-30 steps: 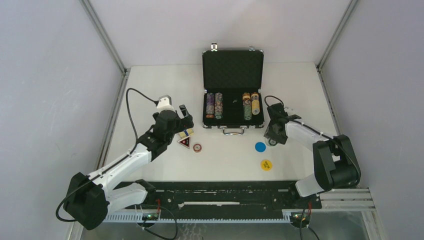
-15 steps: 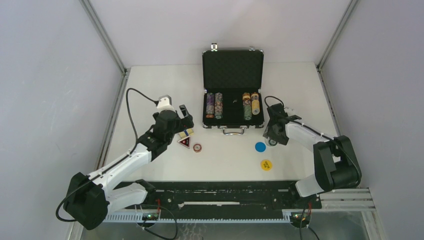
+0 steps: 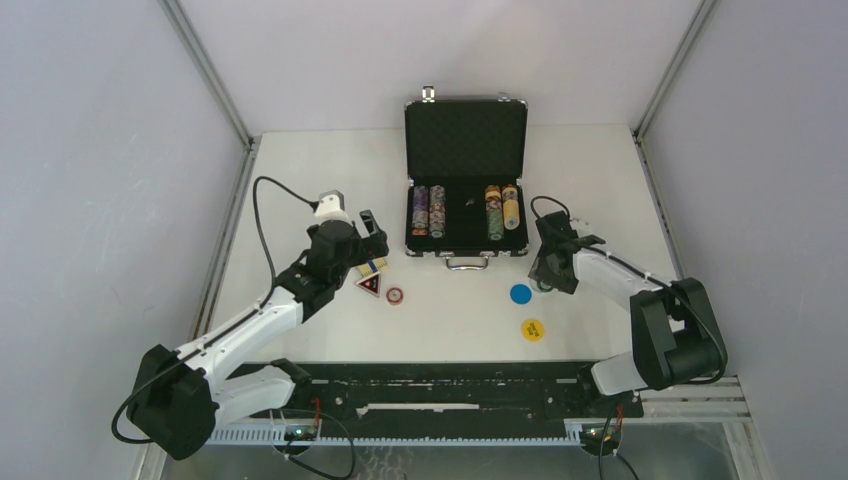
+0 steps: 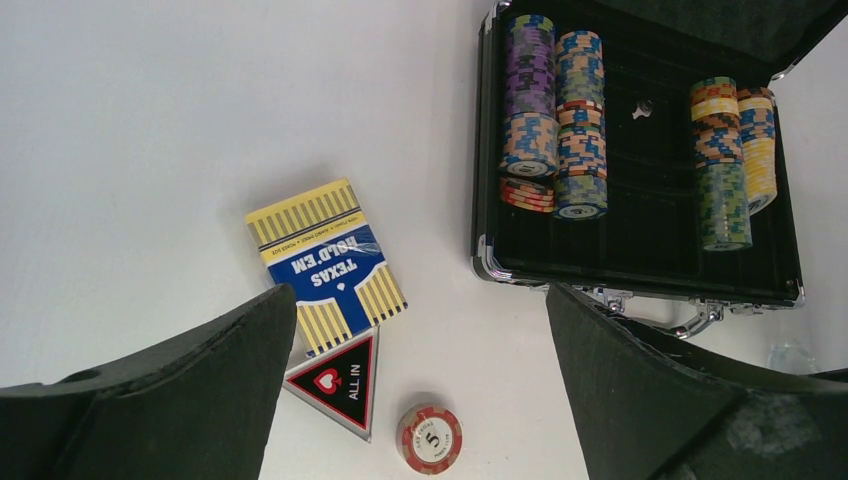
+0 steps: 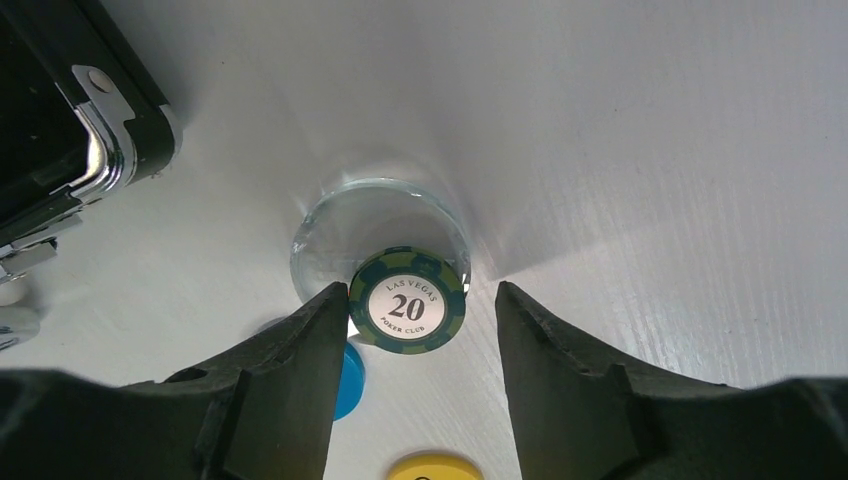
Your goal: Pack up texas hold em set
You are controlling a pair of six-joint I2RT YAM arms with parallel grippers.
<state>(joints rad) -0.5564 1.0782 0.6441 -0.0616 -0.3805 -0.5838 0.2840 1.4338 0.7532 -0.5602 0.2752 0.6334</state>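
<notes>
The right gripper (image 5: 418,292) hangs low over the table with its jaws spread around a green chip (image 5: 408,302) marked 20. The chip lies flat, face up, squarely between the fingers. It touches or nearly touches the finger on the left of the wrist view, and a clear gap separates it from the other finger. Being round, it offers no long axis to line up with. It overlaps the near edge of a clear disc (image 5: 370,215); whether it rests on that disc or on the table cannot be told.

The open case (image 3: 466,140) stands just beside this spot, to the left and farther from the robot, so the right arm is plainly the nearer one. The next move probably needs the jaws to pinch the chip's edges.

The left gripper (image 4: 420,300) hovers, jaws wide apart and empty, above the card deck (image 4: 325,262), the red triangle token (image 4: 340,380) and a red chip (image 4: 430,438).
</notes>
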